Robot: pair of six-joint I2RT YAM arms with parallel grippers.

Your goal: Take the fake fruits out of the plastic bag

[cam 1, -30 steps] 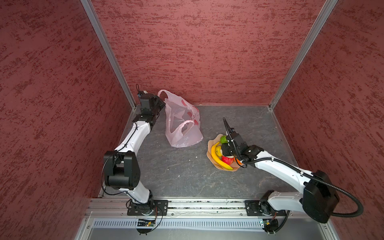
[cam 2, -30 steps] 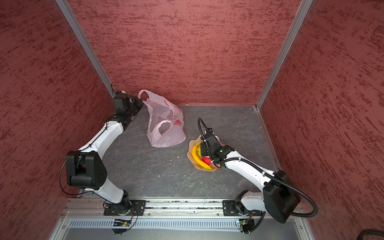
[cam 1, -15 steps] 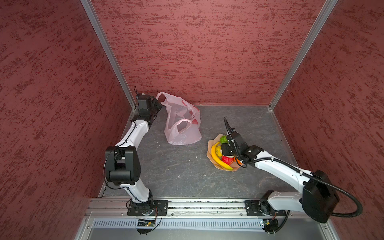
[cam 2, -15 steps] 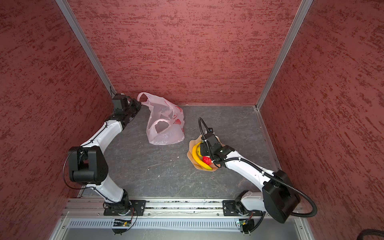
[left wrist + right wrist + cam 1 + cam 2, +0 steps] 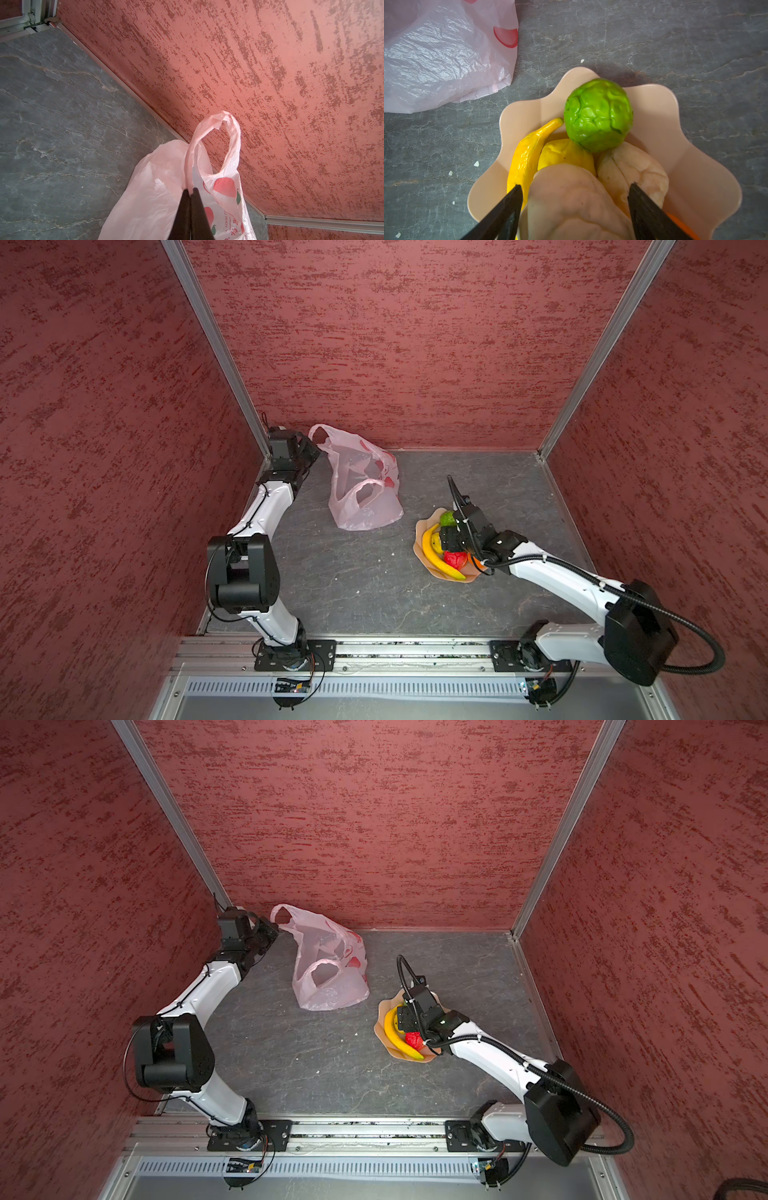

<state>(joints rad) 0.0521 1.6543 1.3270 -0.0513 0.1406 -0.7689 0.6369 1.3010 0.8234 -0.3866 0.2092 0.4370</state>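
Note:
The pale-pink plastic bag (image 5: 365, 497) (image 5: 328, 977) lies slumped at the back of the floor. My left gripper (image 5: 312, 448) (image 5: 274, 929) (image 5: 190, 189) is shut on one of its loop handles and holds it up near the back left corner. Several fake fruits lie in a peach wavy-edged dish (image 5: 419, 531) (image 5: 695, 166): a banana (image 5: 432, 556) (image 5: 527, 158), a green ball (image 5: 598, 114), a yellow ball (image 5: 562, 151), a red one (image 5: 455, 560) and an orange one (image 5: 683, 226). My right gripper (image 5: 446, 539) (image 5: 575, 185) stands open over the dish, with a beige lumpy piece (image 5: 571, 203) between its fingers. A second beige lump (image 5: 633, 166) lies beside it.
Red textured walls close in the grey stone floor (image 5: 353, 572) on three sides, with metal corner posts (image 5: 216, 344). The bag's bottom edge (image 5: 436, 58) lies a short way from the dish. Small white crumbs (image 5: 476, 164) dot the floor.
My left gripper has drawn the bag's handle further toward the back left corner. The right gripper's jaws have opened wider over the dish.

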